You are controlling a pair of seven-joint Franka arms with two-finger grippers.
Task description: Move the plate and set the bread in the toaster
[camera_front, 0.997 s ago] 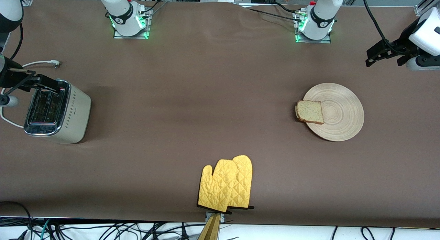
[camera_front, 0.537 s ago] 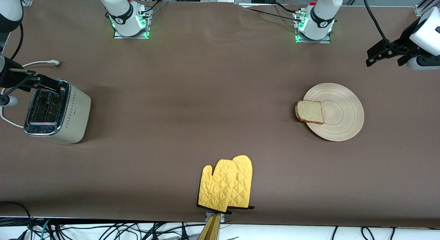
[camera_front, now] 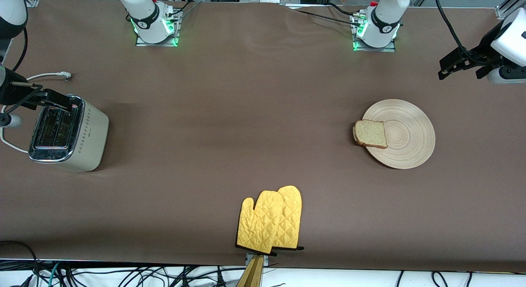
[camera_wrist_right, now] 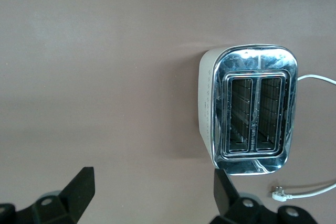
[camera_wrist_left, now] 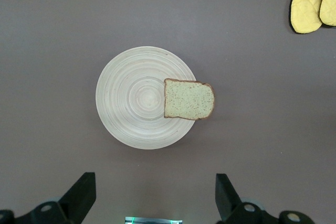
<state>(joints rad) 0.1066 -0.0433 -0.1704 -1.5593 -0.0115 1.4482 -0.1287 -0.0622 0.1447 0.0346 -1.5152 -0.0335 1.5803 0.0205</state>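
We see the bread [camera_front: 370, 133] on the plate [camera_front: 404, 133], overhanging its rim toward the toaster [camera_front: 68, 133]; our left gripper [camera_wrist_left: 152, 195] hangs above both.

Bread [camera_front: 370, 133] overhangs wood plate [camera_front: 404, 134] edge; toaster [camera_front: 65, 133] upright, empty.

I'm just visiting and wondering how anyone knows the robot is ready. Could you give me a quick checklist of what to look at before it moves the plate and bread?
1. Bread on the plate, overhanging the rim toward the toaster's end: ok, though a bump could shift it.
2. Toaster upright, both slots empty: ok.
3. Left gripper open, empty, above the plate: ok.
4. Right gripper open, empty, near the toaster: ok.
5. Yellow oven mitts nearer the camera, away from plate and toaster: ok.
6. Toaster plugged in: not ok, plug lies loose on the table.
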